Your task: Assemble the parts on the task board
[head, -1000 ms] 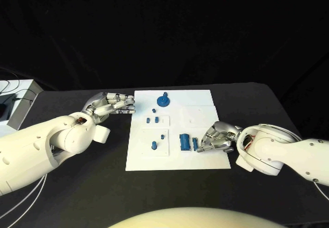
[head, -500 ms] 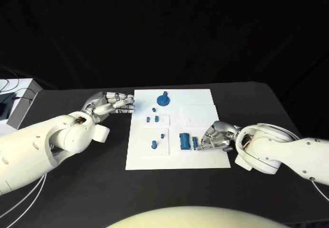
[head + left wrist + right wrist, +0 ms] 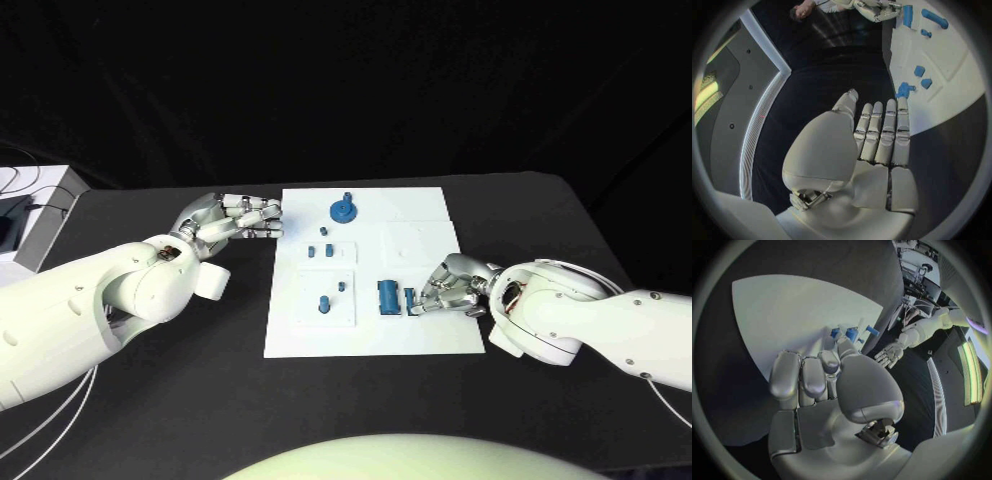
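Matte black table, flat, rounded far corners, black backdrop behind it. White task board sits mid-table: a flat rectangular plate with shallow square recesses, long axis running away from the robot. Nearest the robot, the right hand hovers over the board's right side, silver fingers curled down, fingertips at a small upright blue part; whether it actually pinches that part I cannot tell, in either the head view or the right wrist view. Just left of it is a larger blue cylinder, lying flat. Further left, in a near-left recess, an elongated blue piece stands upright, with a tiny blue peg beside it. Farther up, two small blue blocks sit side by side in the next recess, with another tiny blue bit just beyond them. At the far end stands a round blue disc-like part, with a thin blue pin behind it. That makes nine blue parts countable, all glossy plastic. The left hand hovers off the board's left edge near the far end, fingers straight and close together, holding nothing, as the left wrist view confirms. At the far left, off the table edge, sits a white box with cables.
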Motion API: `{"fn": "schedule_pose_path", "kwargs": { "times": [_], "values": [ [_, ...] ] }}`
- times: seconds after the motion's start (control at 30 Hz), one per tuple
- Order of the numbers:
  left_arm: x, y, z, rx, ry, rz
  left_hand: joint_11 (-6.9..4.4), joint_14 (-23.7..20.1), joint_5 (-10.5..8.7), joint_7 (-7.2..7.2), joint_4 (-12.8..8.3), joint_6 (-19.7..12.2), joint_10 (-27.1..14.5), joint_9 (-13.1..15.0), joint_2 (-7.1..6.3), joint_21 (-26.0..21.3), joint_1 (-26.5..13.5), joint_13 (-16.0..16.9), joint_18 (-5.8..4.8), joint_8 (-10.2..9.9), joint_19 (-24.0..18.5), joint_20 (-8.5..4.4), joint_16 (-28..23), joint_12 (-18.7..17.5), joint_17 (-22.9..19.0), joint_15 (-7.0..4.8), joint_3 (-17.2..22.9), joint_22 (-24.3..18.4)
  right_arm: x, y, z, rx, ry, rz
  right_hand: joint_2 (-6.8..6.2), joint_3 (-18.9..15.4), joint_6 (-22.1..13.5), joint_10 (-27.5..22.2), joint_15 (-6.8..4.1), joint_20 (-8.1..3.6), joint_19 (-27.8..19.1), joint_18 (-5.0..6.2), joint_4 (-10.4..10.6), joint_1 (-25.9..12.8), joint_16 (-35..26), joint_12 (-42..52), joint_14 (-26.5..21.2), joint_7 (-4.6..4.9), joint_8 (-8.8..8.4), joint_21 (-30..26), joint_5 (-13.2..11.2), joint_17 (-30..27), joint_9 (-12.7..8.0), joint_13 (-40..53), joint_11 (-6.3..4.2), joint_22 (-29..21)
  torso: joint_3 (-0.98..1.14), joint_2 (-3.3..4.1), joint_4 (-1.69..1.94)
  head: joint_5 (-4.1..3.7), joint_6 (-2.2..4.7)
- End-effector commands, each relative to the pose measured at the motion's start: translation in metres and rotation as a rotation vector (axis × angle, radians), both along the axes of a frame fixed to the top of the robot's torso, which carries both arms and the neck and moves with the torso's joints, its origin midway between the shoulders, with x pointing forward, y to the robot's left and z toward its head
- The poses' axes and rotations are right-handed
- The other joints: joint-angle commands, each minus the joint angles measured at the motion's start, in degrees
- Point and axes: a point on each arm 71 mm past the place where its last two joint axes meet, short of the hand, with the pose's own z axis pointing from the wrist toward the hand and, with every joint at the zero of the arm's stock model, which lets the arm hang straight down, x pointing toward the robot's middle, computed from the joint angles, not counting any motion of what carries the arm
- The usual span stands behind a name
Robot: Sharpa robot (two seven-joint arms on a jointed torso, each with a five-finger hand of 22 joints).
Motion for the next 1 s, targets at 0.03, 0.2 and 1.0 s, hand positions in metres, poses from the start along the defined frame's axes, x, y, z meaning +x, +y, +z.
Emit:
{"fn": "schedule_pose_path", "kwargs": {
  "times": [0.03, 0.2, 1.0],
  "values": [
    [-0.001, -0.002, 0.0, -0.012, -0.001, -0.014, -0.03, -0.4, 0.14, -0.02, 0.0, -0.2, -0.3, 0.0, 0.29, -0.2, 0.0, 0.0, 0.33, -0.2, -0.1, 0.28, 0.4, -0.2, 0.0, 0.06, -0.3, -0.1, 0.001, -0.001, -0.001, -0.028, -0.029, -0.008, -0.18, -0.1, 0.4, 0.3, -0.44, -0.34, 3.1, -0.91, -0.3, -0.1, 0.0, 0.1, 0.0, -0.04, 0.01, 0.1, 0.0, 0.0, -0.1, 0.1, -0.01, 8.6, 0.02, 0.02, -0.01, -0.04, -0.05],
    [-0.001, -0.002, 0.0, -0.012, 0.0, -0.014, -0.03, -0.4, 0.14, -0.02, 0.0, -0.2, -0.3, 0.0, 0.29, -0.2, 0.0, 0.0, 0.33, -0.2, -0.1, 0.28, 0.4, -0.2, 0.0, 0.06, -0.3, -0.1, 0.001, -0.001, -0.001, -0.032, -0.033, -0.007, -0.08, -0.1, 0.5, 0.4, -0.45, -0.36, 3.1, -0.93, -0.4, -0.4, 0.0, 0.2, 0.0, -0.07, -0.03, 0.3, 0.0, 0.1, -0.2, 0.2, -0.03, 8.6, 0.03, 0.0, 0.03, 0.06, -0.05],
    [0.003, -0.002, -0.001, -0.055, 0.003, 0.008, -0.17, -0.3, 0.07, -0.43, 0.0, -0.2, -0.1, 0.0, 0.21, -0.2, -0.1, 0.0, 0.34, -0.2, 0.0, 0.27, 0.4, -0.1, 0.0, 0.02, -0.5, -0.1, 0.025, -0.02, 0.023, 0.571, -0.263, -0.152, -1.88, -0.6, -2.7, -6.7, 1.3, 1.33, 0.9, 0.88, 1.6, -0.5, -7.1, -9.4, -1.4, 3.31, -6.51, -13.5, 0.6, -6.8, -6.0, -6.4, 2.35, 5.3, -0.21, -0.84, -0.16, 0.32, 1.52]
  ]
}}
